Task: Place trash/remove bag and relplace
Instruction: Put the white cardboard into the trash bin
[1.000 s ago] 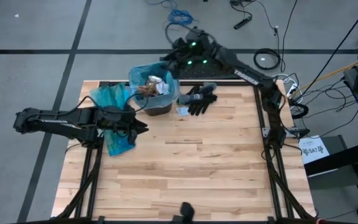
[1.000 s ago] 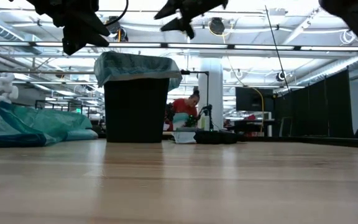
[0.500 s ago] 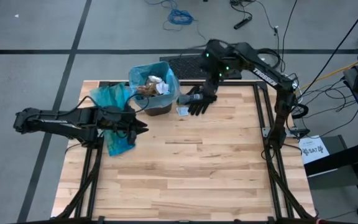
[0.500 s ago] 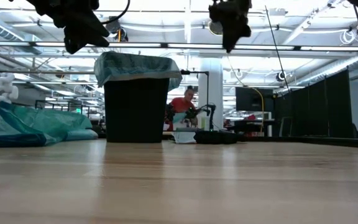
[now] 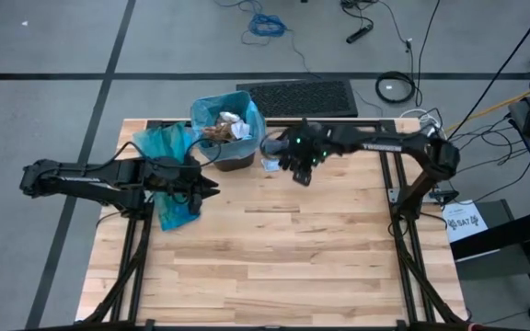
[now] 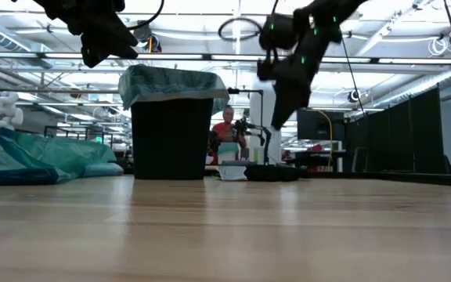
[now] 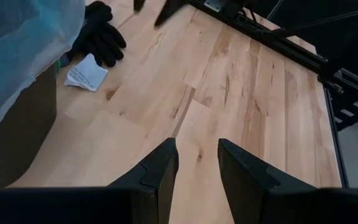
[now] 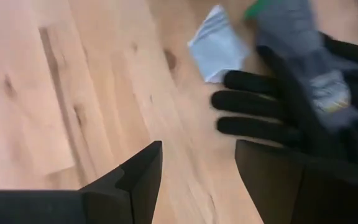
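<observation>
High view – bin: you see the trash bin (image 5: 229,133) near the far left of the tabletop (image 5: 274,248), lined with a light blue bag (image 5: 201,112).
High view – trash: the trash (image 5: 225,127), crumpled white and brown scraps, sits inside the bin's open mouth.
High view – spare bag: a teal bag (image 5: 168,175) lies on the tabletop beside the bin, under your left arm.
High view – left gripper: your left gripper (image 5: 212,188) hangs over the tabletop near the bin, with nothing between its jaws.
High view – right gripper: your right gripper (image 5: 300,173) is just beside the black gloves (image 5: 288,147), to the right of the bin.
Low view – bin: the bin (image 6: 171,137) stands upright, the bag folded over its rim.
Low view – right gripper: it (image 6: 276,117) hangs tilted above the tabletop, clear of the wood.
Low view – room: a person (image 6: 225,133) shows far behind the tabletop.
Left wrist view – jaws: the 2 fingers (image 7: 160,171) stand a little apart over bare wood, holding nothing.
Left wrist view – paper: a white paper scrap (image 7: 87,71) lies flat next to the gloves (image 7: 99,34).
Right wrist view – jaws: the 2 fingers (image 8: 142,177) stand wide apart and empty, with the gloves (image 8: 303,106) just ahead and the paper scrap (image 8: 216,43) touching them.
</observation>
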Controlling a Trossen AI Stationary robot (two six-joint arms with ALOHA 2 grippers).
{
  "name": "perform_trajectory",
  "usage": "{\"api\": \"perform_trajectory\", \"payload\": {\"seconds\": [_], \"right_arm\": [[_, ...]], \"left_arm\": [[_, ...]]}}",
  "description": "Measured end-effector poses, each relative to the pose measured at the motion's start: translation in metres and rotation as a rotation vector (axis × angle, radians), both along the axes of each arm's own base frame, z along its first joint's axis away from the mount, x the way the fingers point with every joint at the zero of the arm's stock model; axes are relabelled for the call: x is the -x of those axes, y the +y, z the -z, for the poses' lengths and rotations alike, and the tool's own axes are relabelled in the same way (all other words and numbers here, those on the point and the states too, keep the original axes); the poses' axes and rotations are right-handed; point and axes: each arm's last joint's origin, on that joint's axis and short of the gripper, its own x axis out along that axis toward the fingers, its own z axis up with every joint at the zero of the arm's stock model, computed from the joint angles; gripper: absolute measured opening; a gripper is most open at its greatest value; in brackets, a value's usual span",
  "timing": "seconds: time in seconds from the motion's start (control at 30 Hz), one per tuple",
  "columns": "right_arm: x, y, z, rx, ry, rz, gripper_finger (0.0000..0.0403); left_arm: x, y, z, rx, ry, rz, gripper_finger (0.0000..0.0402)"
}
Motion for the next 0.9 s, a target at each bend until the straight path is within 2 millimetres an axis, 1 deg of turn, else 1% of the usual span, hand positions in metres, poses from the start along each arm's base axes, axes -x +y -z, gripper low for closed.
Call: {"api": "perform_trajectory", "payload": {"seconds": [0.13, 0.2, 0.33, 0.4, 0.47, 0.53, 0.6, 0.67, 0.73, 0.83, 0.9], "right_arm": [[-0.012, 0.000, 0.036, -0.001, -0.026, -0.096, 0.0194], [-0.022, -0.002, 0.049, -0.012, -0.050, -0.146, 0.0194], [-0.042, -0.010, 0.071, 0.020, -0.033, -0.227, 0.0194], [-0.053, -0.015, 0.075, 0.049, -0.029, -0.249, 0.0194], [-0.063, -0.023, 0.075, 0.096, -0.011, -0.229, 0.0194], [-0.067, -0.032, 0.073, 0.121, 0.011, -0.193, 0.0194], [-0.070, -0.042, 0.067, 0.122, -0.014, -0.153, 0.0194], [-0.070, -0.050, 0.062, 0.132, -0.037, -0.137, 0.0194], [-0.067, -0.057, 0.061, 0.121, -0.045, -0.158, 0.0194], [-0.061, -0.063, 0.064, 0.006, -0.076, -0.215, 0.0194], [-0.059, -0.065, 0.070, -0.035, -0.065, -0.222, 0.0194]], "left_arm": [[0.000, 0.000, 0.000, 0.000, -0.003, 0.000, 0.0120], [0.000, 0.000, 0.000, 0.001, -0.003, 0.000, 0.0120], [0.000, 0.000, 0.000, 0.001, -0.002, 0.000, 0.0120], [0.000, 0.000, 0.000, 0.003, -0.002, -0.002, 0.0120], [0.000, 0.000, 0.000, 0.003, -0.002, -0.002, 0.0120], [0.000, 0.000, 0.000, 0.004, -0.002, -0.002, 0.0120], [0.000, 0.000, 0.000, 0.023, -0.002, -0.014, 0.0120], [0.000, 0.000, 0.000, 0.037, -0.002, -0.021, 0.0120], [0.000, 0.000, 0.000, 0.045, -0.002, -0.026, 0.0120], [0.000, 0.000, 0.000, 0.046, 0.000, -0.026, 0.0120], [-0.001, 0.000, 0.001, 0.045, 0.003, -0.026, 0.0120]]}}
